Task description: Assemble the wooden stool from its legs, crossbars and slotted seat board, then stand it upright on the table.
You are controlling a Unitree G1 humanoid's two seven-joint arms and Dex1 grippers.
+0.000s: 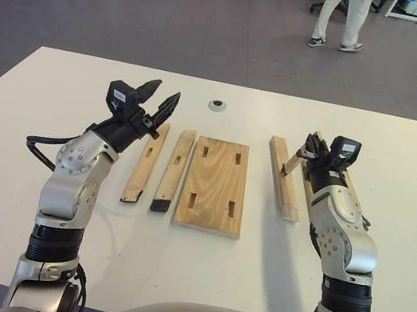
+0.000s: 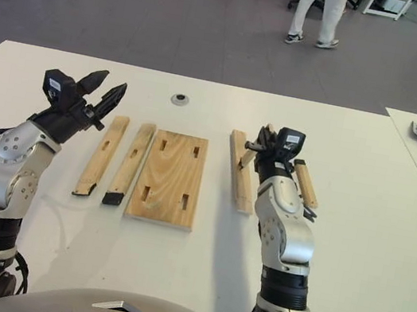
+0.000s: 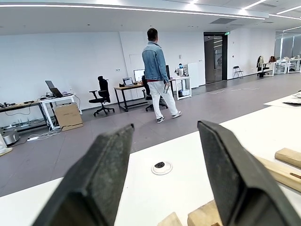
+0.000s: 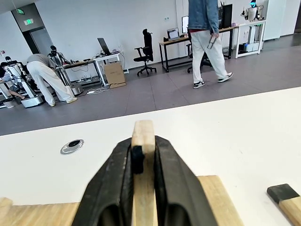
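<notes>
Right tool (image 4: 142, 148) clamps a stiff, light crossbar (image 4: 143, 128), probably near its end; left tool (image 1: 165, 92) gapes near 2 legs (image 1: 147, 163)

Bright, even indoor light came from ceiling strip lights (image 3: 141, 8) at 12 o'clock in the left wrist view. The white table (image 1: 32, 101) threw it back strongly yet without harsh glare, and the seat board (image 1: 215, 185) cast only a thin soft shadow along its 6 o'clock edge. The pale wooden piece (image 4: 143, 129) clamped in the right hand (image 4: 142, 153) was lit flatly; the grey floor (image 3: 235, 101) carried a faint sheen toward 3 o'clock
</notes>
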